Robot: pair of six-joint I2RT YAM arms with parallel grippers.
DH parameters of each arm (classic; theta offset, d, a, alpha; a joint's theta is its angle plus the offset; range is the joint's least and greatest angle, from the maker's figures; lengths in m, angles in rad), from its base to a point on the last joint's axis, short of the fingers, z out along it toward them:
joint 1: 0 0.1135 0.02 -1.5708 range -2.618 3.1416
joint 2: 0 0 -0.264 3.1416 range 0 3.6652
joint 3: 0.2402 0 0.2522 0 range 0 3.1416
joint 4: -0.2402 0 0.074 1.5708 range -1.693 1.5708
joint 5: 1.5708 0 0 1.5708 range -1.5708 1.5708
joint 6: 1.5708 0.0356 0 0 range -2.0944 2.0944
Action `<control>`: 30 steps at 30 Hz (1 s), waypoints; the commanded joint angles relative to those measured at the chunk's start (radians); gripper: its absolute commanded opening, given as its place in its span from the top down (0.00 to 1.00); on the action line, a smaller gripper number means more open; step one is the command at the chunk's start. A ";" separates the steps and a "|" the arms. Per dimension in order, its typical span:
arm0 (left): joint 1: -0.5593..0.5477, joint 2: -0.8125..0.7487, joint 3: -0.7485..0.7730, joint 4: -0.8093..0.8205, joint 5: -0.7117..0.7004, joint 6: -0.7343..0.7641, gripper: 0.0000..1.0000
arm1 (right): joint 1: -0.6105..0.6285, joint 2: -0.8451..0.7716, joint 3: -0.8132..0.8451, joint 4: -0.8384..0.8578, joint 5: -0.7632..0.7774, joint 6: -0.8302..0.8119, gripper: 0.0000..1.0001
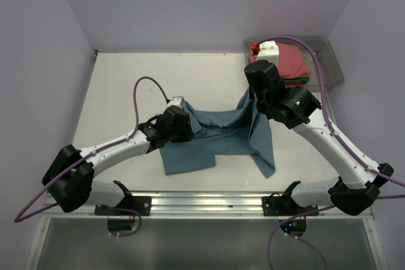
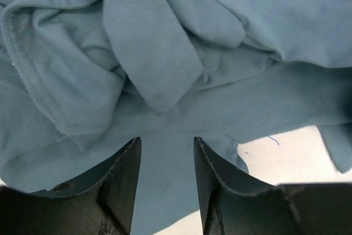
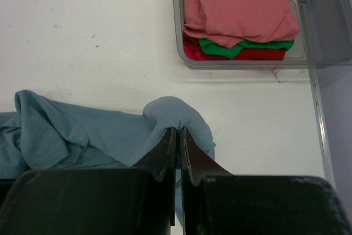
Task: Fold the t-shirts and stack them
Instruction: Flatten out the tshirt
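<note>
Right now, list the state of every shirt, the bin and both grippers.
slate-blue t-shirt: unfolded, rumpled on the table, one edge pinched up
salmon-pink t-shirt: folded, top of the stack in the bin
green t-shirt: folded, under the pink one
red t-shirt: folded, bottom of the stack
clear bin: upright, holding three shirts
left gripper: open, over the blue cloth
right gripper: shut on a fold of the blue shirt

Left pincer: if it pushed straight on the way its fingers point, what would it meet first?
The slate-blue t-shirt. The left pincer stands open with crumpled cloth directly ahead of it, a folded flap of the shirt probably nearest. How close the cloth lies is unclear from the wrist view.
</note>
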 commanded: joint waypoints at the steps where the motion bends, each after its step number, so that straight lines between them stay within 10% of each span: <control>1: 0.001 0.016 -0.019 0.068 -0.084 -0.059 0.53 | -0.007 -0.006 0.001 0.038 -0.005 0.009 1.00; 19: 0.019 0.154 -0.040 0.255 -0.173 -0.016 0.52 | -0.012 -0.023 -0.025 0.032 -0.013 0.011 1.00; 30: 0.022 0.093 -0.019 0.237 -0.268 0.032 1.00 | -0.013 -0.034 -0.038 0.030 -0.018 0.020 1.00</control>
